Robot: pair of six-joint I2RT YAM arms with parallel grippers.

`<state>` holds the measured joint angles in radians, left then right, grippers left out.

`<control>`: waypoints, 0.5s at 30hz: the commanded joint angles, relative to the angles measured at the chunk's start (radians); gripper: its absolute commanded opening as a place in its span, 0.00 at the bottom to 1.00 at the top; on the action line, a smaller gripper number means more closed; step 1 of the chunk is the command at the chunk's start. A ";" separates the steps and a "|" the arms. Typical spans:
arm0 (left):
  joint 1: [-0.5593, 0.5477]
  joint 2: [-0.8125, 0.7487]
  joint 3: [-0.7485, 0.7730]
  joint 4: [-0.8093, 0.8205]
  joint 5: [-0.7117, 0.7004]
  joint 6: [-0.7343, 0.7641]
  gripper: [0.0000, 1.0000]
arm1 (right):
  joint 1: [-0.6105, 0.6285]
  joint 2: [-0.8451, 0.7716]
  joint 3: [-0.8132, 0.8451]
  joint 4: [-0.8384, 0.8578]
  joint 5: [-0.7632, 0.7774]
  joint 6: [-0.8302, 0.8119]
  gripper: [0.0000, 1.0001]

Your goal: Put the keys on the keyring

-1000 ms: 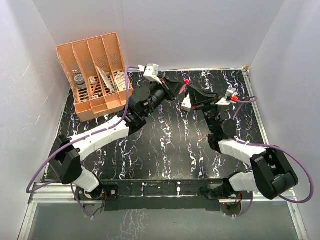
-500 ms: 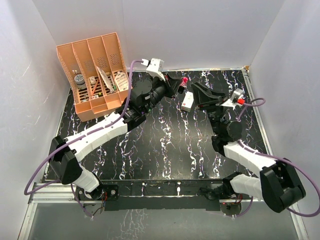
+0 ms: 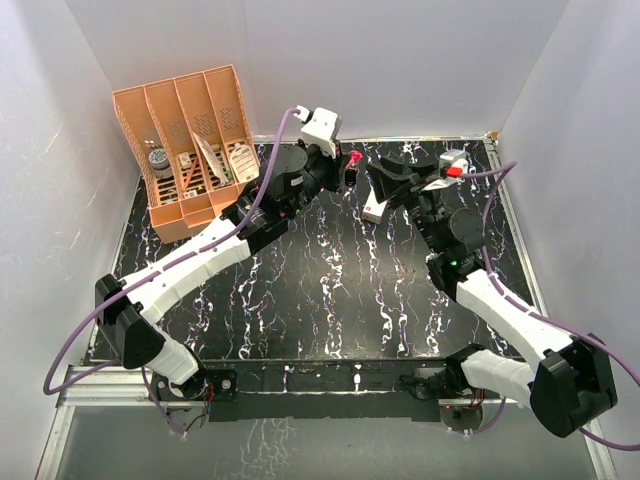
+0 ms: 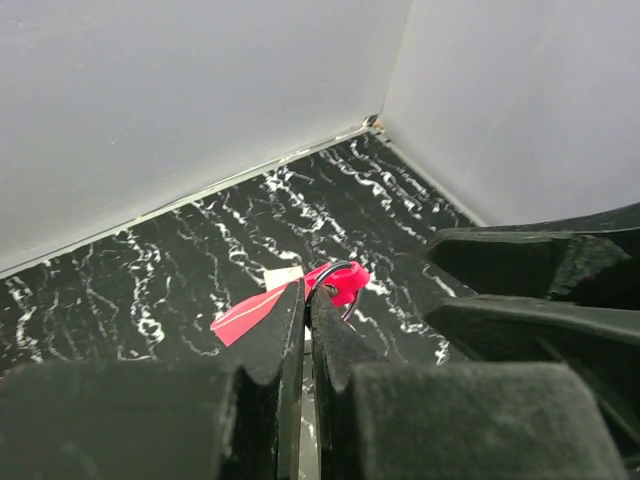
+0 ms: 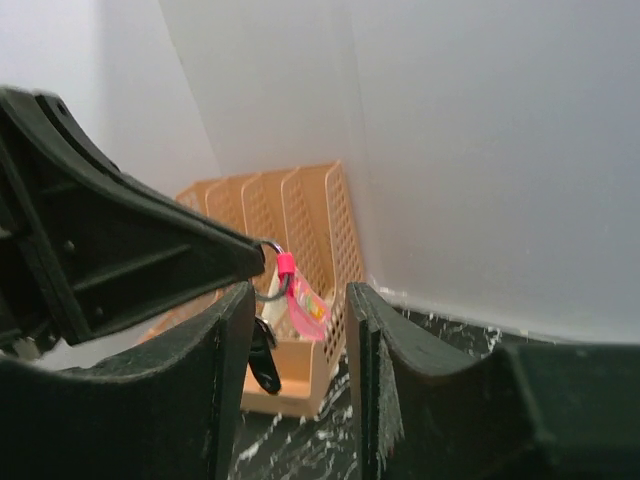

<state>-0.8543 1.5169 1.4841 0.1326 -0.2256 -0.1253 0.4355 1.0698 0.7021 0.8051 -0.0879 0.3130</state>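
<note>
My left gripper (image 3: 345,167) is shut on the small round ring of the keyring (image 3: 352,157), a magenta-pink strap, and holds it in the air near the back wall. In the left wrist view the jaws (image 4: 308,292) pinch the ring with the strap (image 4: 255,312) sticking out to the left. My right gripper (image 3: 380,180) is open and empty, facing the left one at close range. In the right wrist view the strap (image 5: 308,300) hangs between its open fingers (image 5: 300,292), and a dark elongated piece (image 5: 263,362) hangs below the ring. I cannot make out the silvery key.
A small white rectangular box (image 3: 373,211) lies on the black marbled table (image 3: 330,280) below both grippers. An orange slotted organizer (image 3: 190,140) with small items stands at the back left. White walls close in the back and both sides.
My left gripper has lifted and moved toward the back wall with the keyring in it. My right gripper has turned a little and opened, and the strap now lies between its fingers.
</note>
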 commanded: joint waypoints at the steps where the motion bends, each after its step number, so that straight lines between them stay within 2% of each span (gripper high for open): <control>1: -0.006 -0.010 0.068 -0.074 -0.047 0.104 0.00 | -0.006 0.035 0.070 -0.106 -0.081 -0.040 0.40; 8: -0.019 0.008 0.062 -0.049 -0.148 0.177 0.00 | -0.006 0.071 0.110 -0.156 -0.101 -0.010 0.37; 15: -0.045 0.003 -0.009 0.090 -0.227 0.266 0.00 | -0.006 0.078 0.072 -0.069 -0.156 -0.028 0.40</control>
<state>-0.8803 1.5276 1.5017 0.1196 -0.3828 0.0666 0.4355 1.1534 0.7574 0.6380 -0.1989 0.2989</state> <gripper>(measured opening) 0.018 0.390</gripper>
